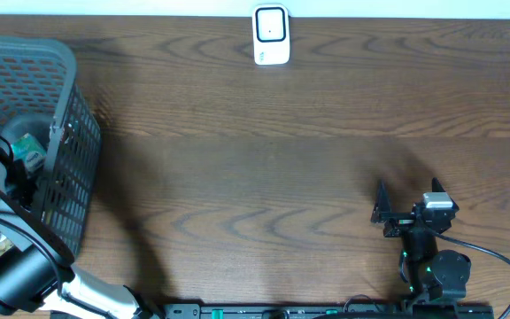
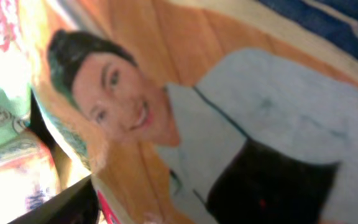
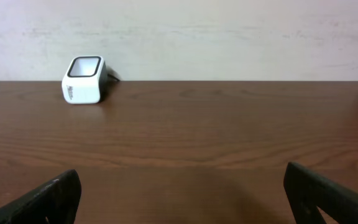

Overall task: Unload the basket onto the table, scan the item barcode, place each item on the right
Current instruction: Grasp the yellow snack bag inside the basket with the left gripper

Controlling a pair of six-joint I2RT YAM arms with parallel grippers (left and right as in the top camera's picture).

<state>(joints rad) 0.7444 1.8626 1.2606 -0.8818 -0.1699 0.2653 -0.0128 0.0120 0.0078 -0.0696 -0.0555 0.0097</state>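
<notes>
Into the basket (image 1: 73, 168), left arm (image 1: 16, 270) reaches down.

The white barcode scanner (image 1: 271, 35) stands upright at the far edge of the table (image 1: 282, 177); the package (image 2: 229, 124), printed with a smiling person, sits tilted.

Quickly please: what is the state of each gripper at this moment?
Left gripper: inside the basket, close to a printed package; mostly open; whether it is closing cannot be told.
Right gripper: open, holding nothing.
</notes>
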